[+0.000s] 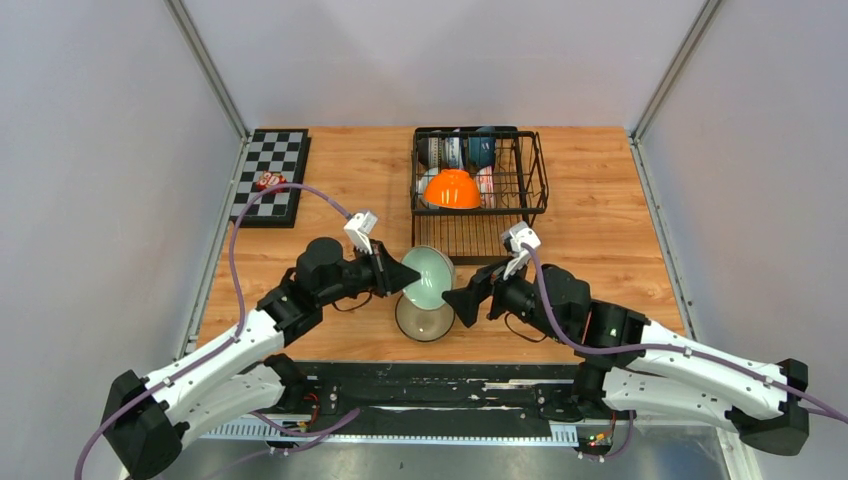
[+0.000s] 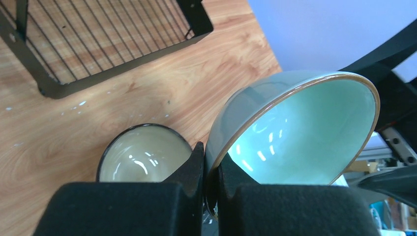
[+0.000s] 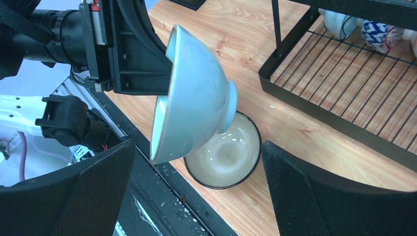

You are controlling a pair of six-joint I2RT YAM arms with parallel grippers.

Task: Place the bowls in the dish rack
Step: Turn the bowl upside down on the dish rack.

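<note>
grey panel walls (image 1: pixel 100 150) on three sides, wooden table (image 1: pixel 620 230) below. black wire dish rack (image 1: pixel 470 235) at the far edge, a little right of centre, already carrying an orange bowl (image 1: pixel 452 189) turned upside down and patterned bowls (image 1: pixel 455 152) behind it. checkerboard (image 1: pixel 272 175) by the far left corner.

pale green bowl (image 1: pixel 428 277) up off the table near the middle of the near edge, tipped on its side, directly over a cream dark-rimmed bowl (image 1: pixel 424 320) resting upright on the wood. left end effector (image 1: pixel 405 277) clamped on the green bowl's rim, fingers (image 2: pixel 189 169) on either side of the wall. right end effector (image 1: pixel 452 297) spread wide and holding nothing, just beside the bowl's foot, apparently not touching.

glazed ceramic: likely stiff, fairly heavy for its size, slick, and apt to chip against the bowl below or the rack wire. best pinched at the rim, wall between the fingers. probably prone to swinging under a single-edge grip, so slow carrying advisable. cream bowl likewise best taken by the rim, from above. bare front slots of the rack just beyond both bowls, toward the far edge.
</note>
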